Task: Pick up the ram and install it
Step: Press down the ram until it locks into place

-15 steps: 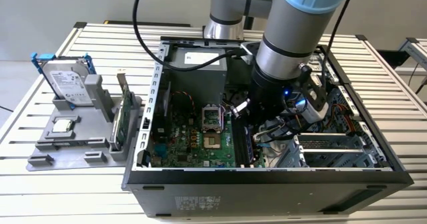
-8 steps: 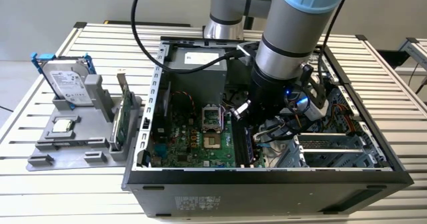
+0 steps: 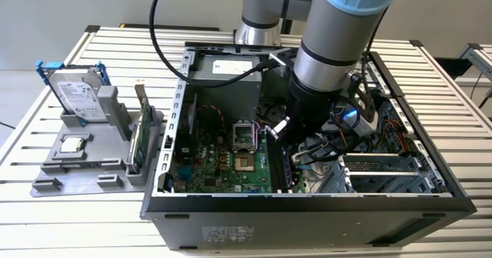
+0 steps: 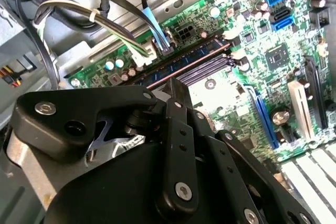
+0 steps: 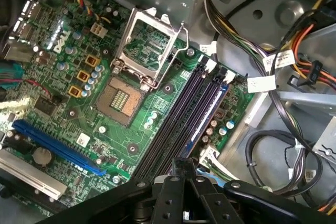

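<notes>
The ram (image 5: 209,109) is a long dark stick lying along one of the memory slots on the green motherboard (image 5: 63,72); its row of chips (image 4: 184,60) runs beside the empty neighbouring slots. In the exterior view it stands as a thin dark strip (image 3: 280,164) inside the open computer case (image 3: 307,212). My gripper (image 5: 185,163) hangs right over the middle of that slot, its black fingers (image 4: 174,88) drawn together with no gap showing. Whether the tips touch the stick is hidden by the gripper body.
The processor socket (image 5: 119,98) is open, its metal frame (image 5: 152,45) tilted up. Bundled cables (image 5: 278,77) crowd the space beside the slots. On the exterior view's left, a grey holder (image 3: 77,166) carries a hard drive (image 3: 77,97) and a green card (image 3: 140,131).
</notes>
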`<state>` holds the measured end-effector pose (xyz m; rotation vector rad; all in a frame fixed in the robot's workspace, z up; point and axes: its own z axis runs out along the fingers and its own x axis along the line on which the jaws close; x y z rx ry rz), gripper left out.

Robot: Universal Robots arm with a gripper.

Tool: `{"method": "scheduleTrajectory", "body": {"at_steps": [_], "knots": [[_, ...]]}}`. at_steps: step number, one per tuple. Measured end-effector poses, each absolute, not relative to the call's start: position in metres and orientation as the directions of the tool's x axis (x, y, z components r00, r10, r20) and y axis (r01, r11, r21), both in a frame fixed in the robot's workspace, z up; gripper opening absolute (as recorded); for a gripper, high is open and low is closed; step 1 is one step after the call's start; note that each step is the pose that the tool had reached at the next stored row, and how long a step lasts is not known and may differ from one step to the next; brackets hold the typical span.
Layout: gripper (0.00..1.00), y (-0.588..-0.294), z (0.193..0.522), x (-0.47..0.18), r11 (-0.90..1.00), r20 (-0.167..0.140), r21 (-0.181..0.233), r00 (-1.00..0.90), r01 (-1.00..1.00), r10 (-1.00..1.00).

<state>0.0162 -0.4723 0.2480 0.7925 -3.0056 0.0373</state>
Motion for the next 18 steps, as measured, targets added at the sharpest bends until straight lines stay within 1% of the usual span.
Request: {"method": "scheduleTrajectory", "body": {"at_steps": [18], "knots": [[0.00,-0.4722,0.2480,0.0155,0.768,0.038,-0.015,-0.768,-0.640,-0.639]]}}
